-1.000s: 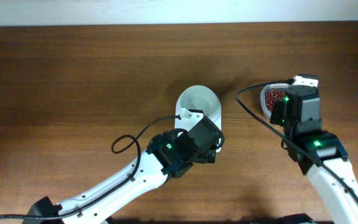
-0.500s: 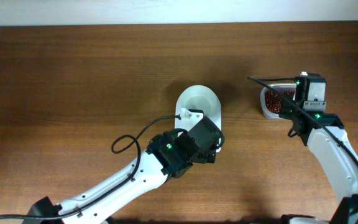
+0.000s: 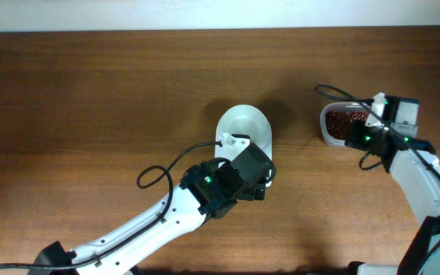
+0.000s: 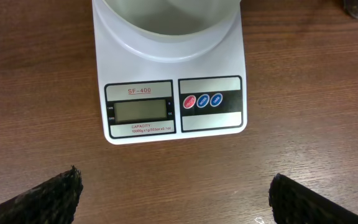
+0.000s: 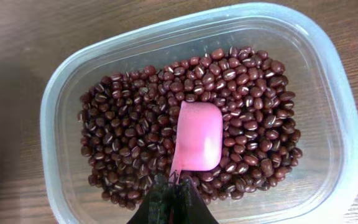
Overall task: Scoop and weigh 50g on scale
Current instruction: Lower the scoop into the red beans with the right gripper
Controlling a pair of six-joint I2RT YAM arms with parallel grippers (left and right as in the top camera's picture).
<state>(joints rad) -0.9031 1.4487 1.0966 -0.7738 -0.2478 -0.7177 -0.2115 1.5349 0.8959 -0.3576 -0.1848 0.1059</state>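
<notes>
Lying around spoon [image 5: 199, 135] clamped in right jaws: beans [image 5: 129, 124]

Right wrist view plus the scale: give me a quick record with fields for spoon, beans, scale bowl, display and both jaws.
spoon: pink plastic measuring spoon, scoop end lying on the beans
beans: small dark red-brown beans in clear plastic tub
scale bowl: round white bowl on white digital scale, no beans seen
display: grey display, blank
right jaws: shut on spoon handle
left jaws: open, empty
</notes>
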